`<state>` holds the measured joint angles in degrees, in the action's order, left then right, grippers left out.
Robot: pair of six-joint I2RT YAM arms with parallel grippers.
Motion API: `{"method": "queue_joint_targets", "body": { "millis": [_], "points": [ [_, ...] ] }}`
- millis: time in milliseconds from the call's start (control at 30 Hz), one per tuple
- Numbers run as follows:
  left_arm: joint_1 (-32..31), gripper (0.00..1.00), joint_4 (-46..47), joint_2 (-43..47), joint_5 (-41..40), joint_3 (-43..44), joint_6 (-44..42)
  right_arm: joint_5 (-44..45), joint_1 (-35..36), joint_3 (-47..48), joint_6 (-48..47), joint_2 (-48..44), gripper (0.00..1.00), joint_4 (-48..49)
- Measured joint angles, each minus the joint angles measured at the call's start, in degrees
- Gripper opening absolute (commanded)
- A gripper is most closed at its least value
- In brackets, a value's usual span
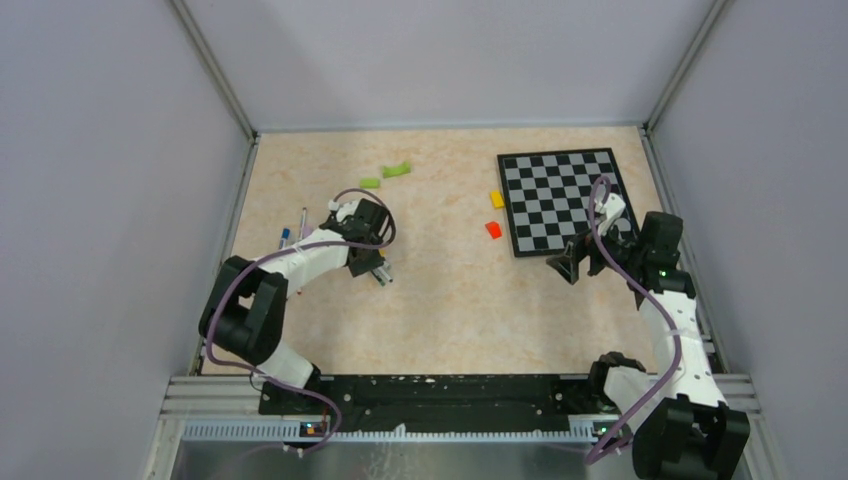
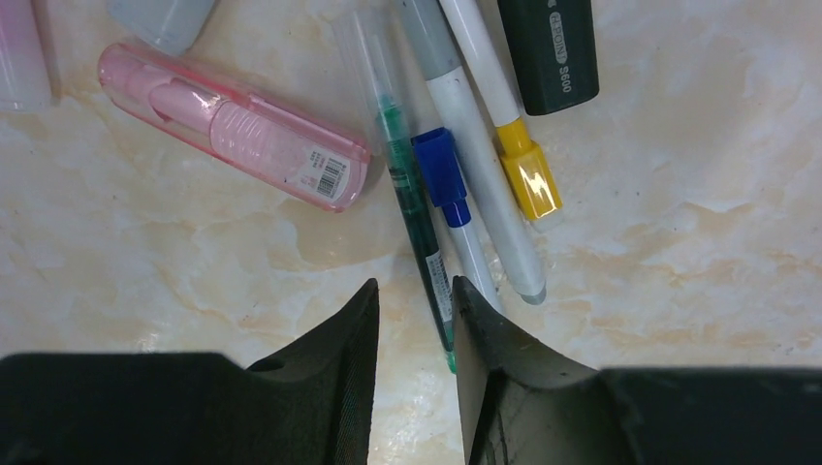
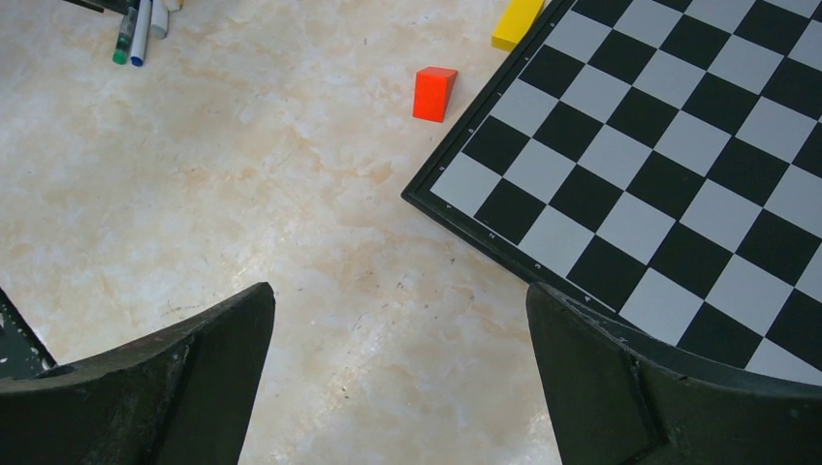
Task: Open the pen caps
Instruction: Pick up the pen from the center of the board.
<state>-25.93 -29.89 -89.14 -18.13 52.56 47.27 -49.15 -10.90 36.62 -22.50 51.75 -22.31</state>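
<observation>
In the left wrist view a clump of pens lies on the table: a thin green pen (image 2: 417, 223) under a clear cap, a white pen with a blue cap (image 2: 441, 174), another with a yellow cap (image 2: 528, 179), a grey-and-white marker (image 2: 485, 194), a black highlighter (image 2: 548, 48) and a pink one (image 2: 233, 126). My left gripper (image 2: 415, 291) straddles the green pen's lower end. Its jaws are narrow, and a gap shows between the left finger and the pen. My right gripper (image 3: 399, 300) hangs wide open over bare table beside the chessboard (image 3: 679, 145), with nothing in it.
The chessboard (image 1: 565, 200) lies at the back right, with an orange block (image 1: 493, 229) and a yellow block (image 1: 496, 198) off its left edge. Two green curved pieces (image 1: 397, 170) sit at the back centre. More pens (image 1: 300, 225) lie by the left wall.
</observation>
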Motion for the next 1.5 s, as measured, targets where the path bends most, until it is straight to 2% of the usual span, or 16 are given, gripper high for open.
{"method": "queue_joint_targets", "body": {
  "millis": [333,533,700,967,1200,1500],
  "points": [
    [0.0,0.32,1.7,-4.1,0.1,0.4,-0.9,0.3,0.3,0.0,0.0,0.0,0.99,0.0],
    [0.0,0.24,2.5,-4.5,0.1,0.5,-1.0,0.5,0.3,0.0,0.0,0.0,0.99,0.0],
    [0.0,0.12,2.9,-4.5,-0.2,0.5,-1.1,0.7,0.3,0.0,-0.2,0.0,0.99,0.0],
    [0.0,0.05,3.5,-4.3,-0.4,0.0,-1.2,1.1,0.3,0.0,-0.5,0.0,0.99,0.0],
    [0.0,0.03,3.9,-2.3,0.1,-1.5,-2.4,1.1,0.4,0.0,-0.5,0.0,0.99,0.0],
    [0.0,0.00,3.3,5.8,2.4,-1.8,-4.3,1.1,0.8,0.0,-0.5,0.0,0.99,0.0]
  ]
}}
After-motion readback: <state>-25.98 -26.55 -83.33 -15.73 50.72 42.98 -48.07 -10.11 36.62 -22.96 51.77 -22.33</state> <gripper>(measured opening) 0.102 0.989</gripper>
